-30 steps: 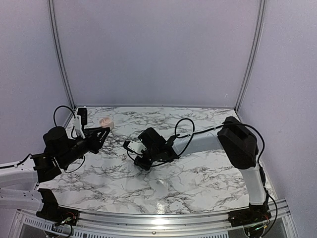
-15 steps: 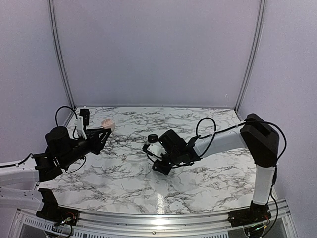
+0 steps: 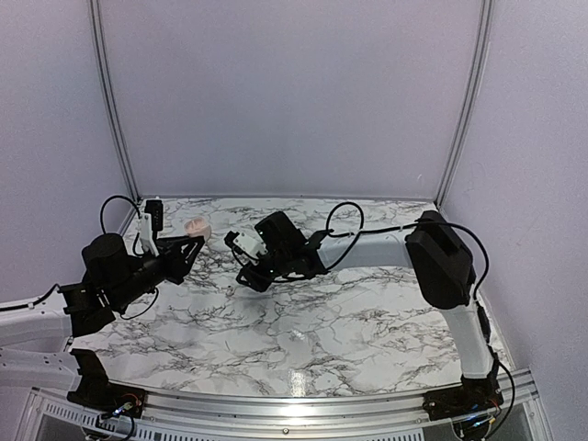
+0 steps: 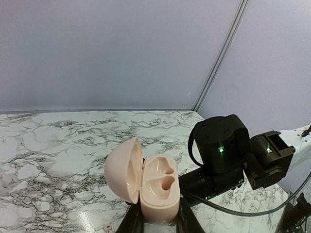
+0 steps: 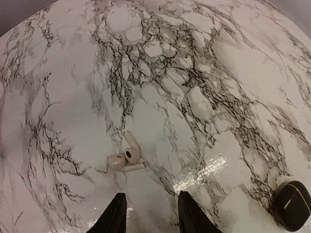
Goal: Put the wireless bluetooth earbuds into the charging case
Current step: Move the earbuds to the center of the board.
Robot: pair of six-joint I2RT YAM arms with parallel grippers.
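The charging case [image 4: 158, 187] is pale pink, with its lid hinged open to the left and both wells bare. My left gripper [image 4: 158, 219] is shut on its base and holds it above the table; from above, the case [image 3: 196, 225] shows at the back left. Two pale pinkish earbuds [image 5: 127, 155] lie touching each other on the marble, just ahead of my right gripper [image 5: 150, 195] and a little left of it. That gripper is open, hanging over the table with nothing between its fingers [image 5: 116, 213].
A black rounded lump [image 5: 291, 205] lies on the marble at the lower right of the right wrist view. The right arm's wrist [image 4: 221, 145] and its cables stand close beside the held case. Walls [image 3: 294, 92] close off the back and sides of the table.
The right arm swung out to the right, then back left toward the held case, and its jaws have spread wider. The left gripper still holds the open case in nearly the same place.
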